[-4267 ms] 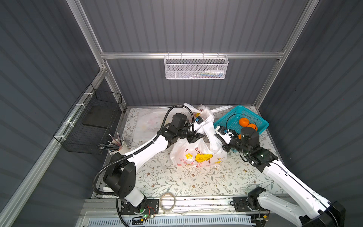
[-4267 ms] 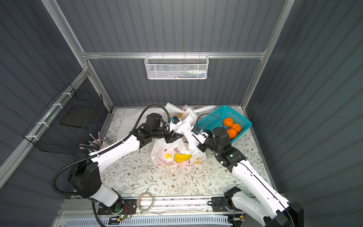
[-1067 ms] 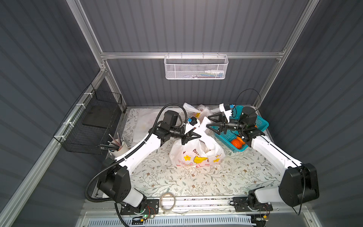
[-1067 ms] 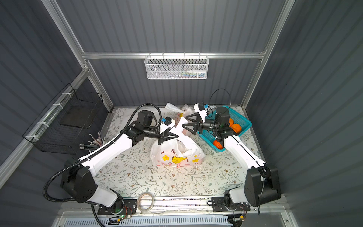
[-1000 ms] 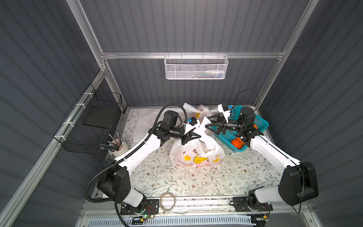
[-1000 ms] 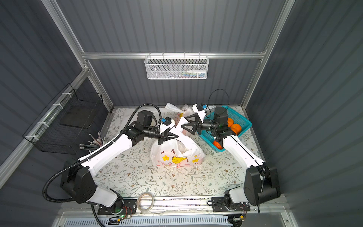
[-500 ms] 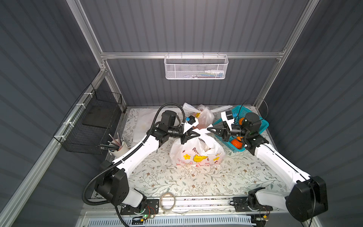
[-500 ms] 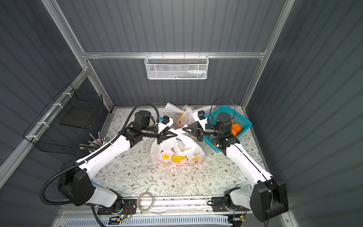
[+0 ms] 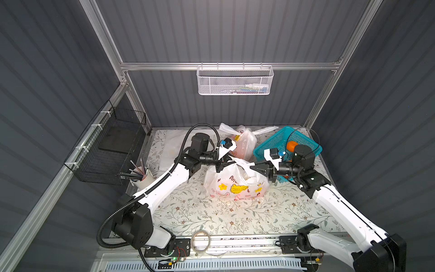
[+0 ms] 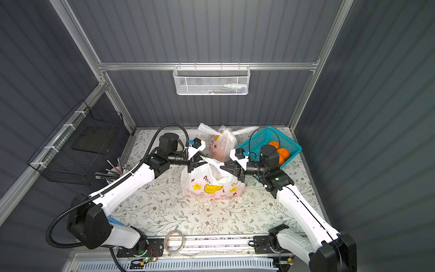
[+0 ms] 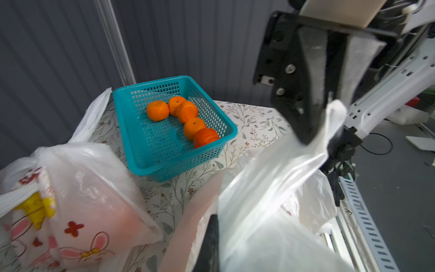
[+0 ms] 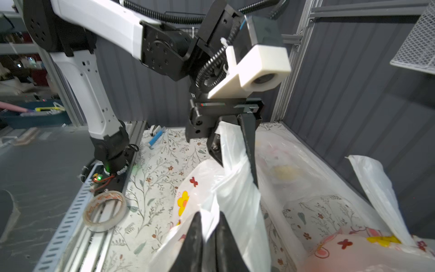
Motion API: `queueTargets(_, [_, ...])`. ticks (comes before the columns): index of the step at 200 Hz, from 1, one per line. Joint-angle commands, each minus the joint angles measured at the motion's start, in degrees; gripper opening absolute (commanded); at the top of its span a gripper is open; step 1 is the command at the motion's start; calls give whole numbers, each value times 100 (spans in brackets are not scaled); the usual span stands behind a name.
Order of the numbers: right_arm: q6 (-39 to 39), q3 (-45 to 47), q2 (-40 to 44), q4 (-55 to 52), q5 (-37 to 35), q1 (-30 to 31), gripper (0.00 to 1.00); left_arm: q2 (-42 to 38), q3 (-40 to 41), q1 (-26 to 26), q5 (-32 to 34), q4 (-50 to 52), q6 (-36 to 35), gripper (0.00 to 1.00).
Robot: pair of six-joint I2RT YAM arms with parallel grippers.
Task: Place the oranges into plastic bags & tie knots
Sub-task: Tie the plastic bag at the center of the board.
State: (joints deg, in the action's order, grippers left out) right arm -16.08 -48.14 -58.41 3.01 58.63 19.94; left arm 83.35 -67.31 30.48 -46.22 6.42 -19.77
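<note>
While the bag (image 9: 235, 188) sits mid-frame on the desk (image 9: 200, 212), its handles (image 12: 231, 150) are clamped by left gripper (image 9: 220, 166) and right gripper (image 9: 252, 168).

Oranges (image 10: 282, 153) lie in basket (image 10: 263, 139), right of rear bag (image 10: 223, 146).

White mesh basket (image 9: 234, 80) hangs on the far wall, black wire basket (image 9: 101, 168) on the left wall, pen cup (image 9: 144, 182) near it, tape roll (image 9: 192, 240) at the near edge.
</note>
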Motion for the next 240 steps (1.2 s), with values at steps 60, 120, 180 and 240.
queueTargets(60, [815,-1559,-898,-40,-1050,-949,51,-4,-89,-112,37,272,-470,0])
queueTargets(120, [208,-1729,-1858,-188,-112,-675,66,-63,-38,-112,-37,304,-811,0])
queueTargets(180, [-172,-1755,-2035,-620,398,-136,77,-50,-186,-112,-102,550,-1179,0])
queueTargets(240, [-440,-1547,-2097,-1008,-58,272,69,-216,-114,-111,-87,546,-1352,0])
